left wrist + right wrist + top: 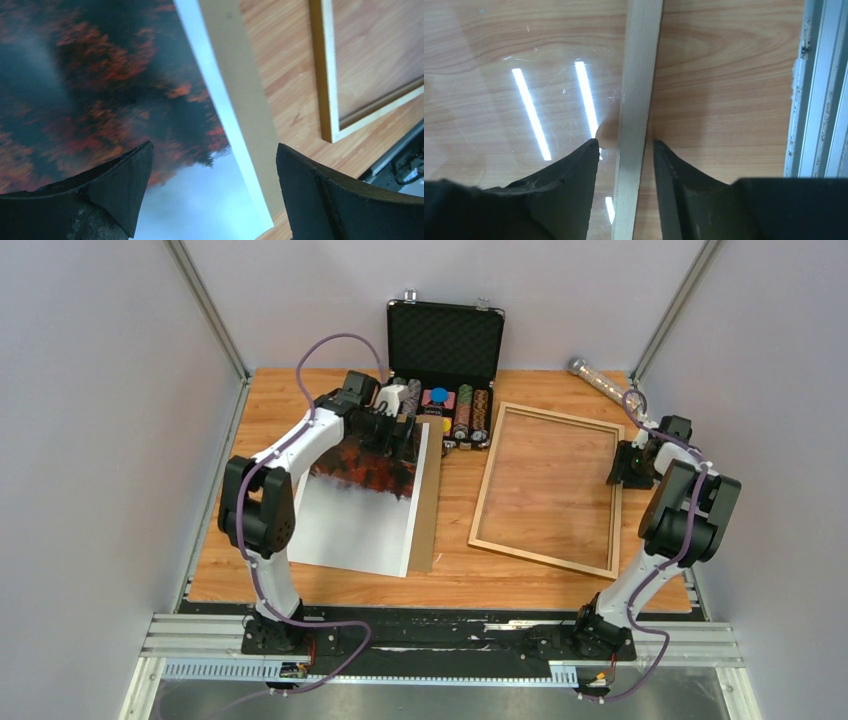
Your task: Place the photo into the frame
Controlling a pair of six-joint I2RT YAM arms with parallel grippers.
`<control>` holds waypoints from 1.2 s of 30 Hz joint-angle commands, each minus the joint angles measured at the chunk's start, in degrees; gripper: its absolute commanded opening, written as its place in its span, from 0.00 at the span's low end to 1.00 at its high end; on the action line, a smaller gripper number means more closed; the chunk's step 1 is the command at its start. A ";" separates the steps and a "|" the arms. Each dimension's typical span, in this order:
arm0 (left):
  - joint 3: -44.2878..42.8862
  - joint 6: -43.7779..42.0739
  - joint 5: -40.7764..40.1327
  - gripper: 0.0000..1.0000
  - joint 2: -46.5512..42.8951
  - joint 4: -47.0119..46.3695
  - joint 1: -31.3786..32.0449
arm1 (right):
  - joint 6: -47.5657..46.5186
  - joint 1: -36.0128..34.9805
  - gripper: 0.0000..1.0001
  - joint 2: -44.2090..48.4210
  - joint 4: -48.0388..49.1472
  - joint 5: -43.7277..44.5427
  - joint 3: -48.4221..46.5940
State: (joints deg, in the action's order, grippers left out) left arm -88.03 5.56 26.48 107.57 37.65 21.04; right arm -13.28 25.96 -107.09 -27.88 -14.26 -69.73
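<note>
Black right gripper (625,143) low astride the frame (636,75)

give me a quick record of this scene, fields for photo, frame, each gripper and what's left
photo: face up on the brown backing panel, left side of the table
frame: flat on the table at right, nothing in it
left gripper: open, over the photo's dark far end, holding nothing
right gripper: open, jaws either side of the frame's right rail
other: open black poker-chip case at the back
task state: photo not yet in frame
</note>
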 commanded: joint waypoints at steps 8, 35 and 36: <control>8.76 -9.38 -11.28 1.00 -14.34 -0.99 -6.99 | 2.47 -2.88 0.66 11.43 0.81 -9.67 0.71; 12.91 -21.11 2.32 1.00 -9.51 5.97 -35.95 | 17.79 -48.72 0.66 -7.70 6.15 -22.63 -22.76; 12.72 -21.25 3.24 1.00 -8.93 6.00 -36.83 | 18.31 -49.51 0.66 -9.07 6.23 -22.46 -23.58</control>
State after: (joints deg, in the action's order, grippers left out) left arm -72.27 -12.21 25.17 96.07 41.67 -13.74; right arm 1.06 -20.88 -112.62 -23.44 -34.79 -89.01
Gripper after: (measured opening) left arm 0.997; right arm 0.665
